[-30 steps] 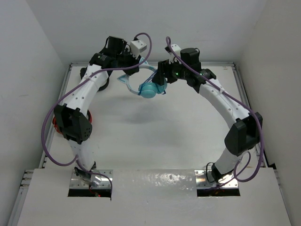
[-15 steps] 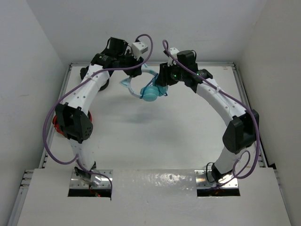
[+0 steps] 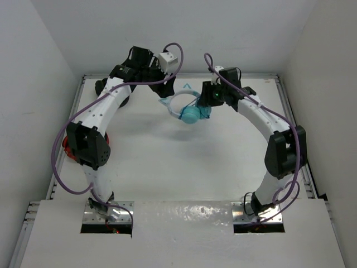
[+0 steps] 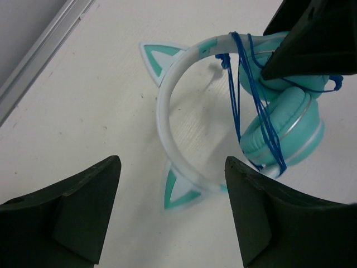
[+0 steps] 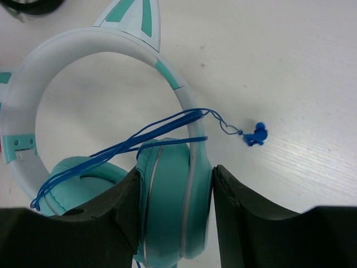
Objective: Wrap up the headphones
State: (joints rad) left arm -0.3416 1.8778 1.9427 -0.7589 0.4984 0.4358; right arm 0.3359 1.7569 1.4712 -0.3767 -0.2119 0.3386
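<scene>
The headphones (image 3: 191,115) are teal with a pale cat-ear headband (image 3: 177,100) and are held in the air above the back middle of the table. My right gripper (image 3: 207,104) is shut on one earcup (image 5: 173,206), with a finger pressed against each side. Blue cable (image 5: 139,137) is wound over the headband and earcups. Its blue plug (image 5: 255,135) dangles in the air. My left gripper (image 3: 159,82) hovers to the left of the headband (image 4: 167,111). It stands open (image 4: 173,212) with nothing between its fingers. The headband does not touch the table.
A black object (image 3: 124,99) lies under my left arm at the back left, and its edge shows in the right wrist view (image 5: 33,5). Something red (image 3: 67,148) sits by the left rail. The table's metal rail (image 4: 39,50) runs close on the left.
My left gripper has opened and let go of the headband. My right gripper has closed on the earcup and carried the headphones to the right and slightly nearer.
</scene>
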